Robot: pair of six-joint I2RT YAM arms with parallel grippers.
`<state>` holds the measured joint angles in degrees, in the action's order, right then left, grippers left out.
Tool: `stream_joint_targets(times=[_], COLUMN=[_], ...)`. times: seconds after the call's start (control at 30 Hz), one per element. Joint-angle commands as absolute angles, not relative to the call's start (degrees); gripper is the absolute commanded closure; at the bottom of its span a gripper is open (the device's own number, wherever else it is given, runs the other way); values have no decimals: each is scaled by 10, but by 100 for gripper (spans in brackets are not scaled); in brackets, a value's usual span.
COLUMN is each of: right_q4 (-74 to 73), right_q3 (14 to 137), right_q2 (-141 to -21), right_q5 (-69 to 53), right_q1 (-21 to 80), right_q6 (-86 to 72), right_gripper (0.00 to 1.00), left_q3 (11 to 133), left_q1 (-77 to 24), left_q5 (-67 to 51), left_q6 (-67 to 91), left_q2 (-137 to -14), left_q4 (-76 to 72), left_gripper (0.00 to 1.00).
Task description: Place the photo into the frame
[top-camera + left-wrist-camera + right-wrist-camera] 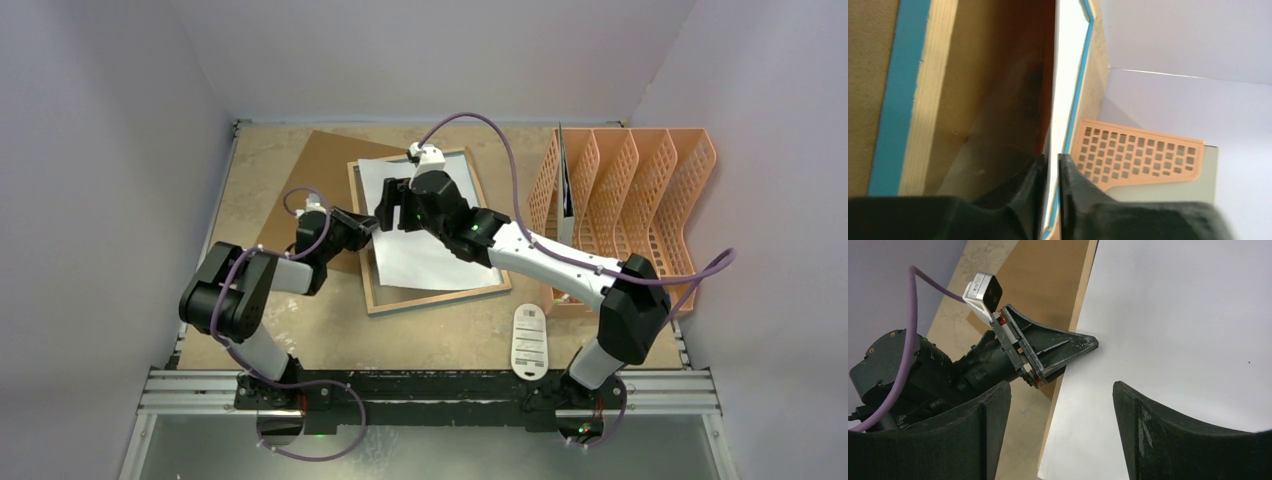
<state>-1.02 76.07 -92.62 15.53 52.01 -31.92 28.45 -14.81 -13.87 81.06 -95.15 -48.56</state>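
At the left rail of the frame (pixel 440 298), the left claw (pixel 1052 159) pinches the photo (pixel 420 255), which lies white-side up along it, while the open right claw (pixel 1058 395) hovers above.

- Photo (pixel 420 215): large rectangular sheet, plain white back up, lying within the frame's opening, slightly skewed, far left corner over the left rail.
- Frame (pixel 440 297): large, thin-bordered, lying face down, light wood back up, bright blue front edging visible from the left wrist.
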Motion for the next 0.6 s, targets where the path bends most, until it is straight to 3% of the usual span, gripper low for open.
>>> stream_joint_targets(times=[0.0, 0.13, 0.2, 0.43, 0.57], right_q4=[-9, -10, -10, -11, -10], right_q3=[786, 784, 782, 782, 781], right_q2=[-929, -929, -929, -930, -932], right_q5=[161, 151, 150, 137, 134], right_q1=[518, 518, 518, 511, 510], right_q6=[-318, -327, -329, -346, -352], right_gripper=[23, 23, 23, 23, 23], left_q3=[282, 320, 350, 460, 479], left_q1=[-152, -151, -151, -146, -138], left_q5=[-111, -85, -70, -21, -11], left_q6=[800, 744, 712, 633, 602], left_q2=[-920, -859, -839, -836, -830], left_q4=[-452, -306, -222, 40, 88], left_gripper=[73, 48, 41, 27, 24])
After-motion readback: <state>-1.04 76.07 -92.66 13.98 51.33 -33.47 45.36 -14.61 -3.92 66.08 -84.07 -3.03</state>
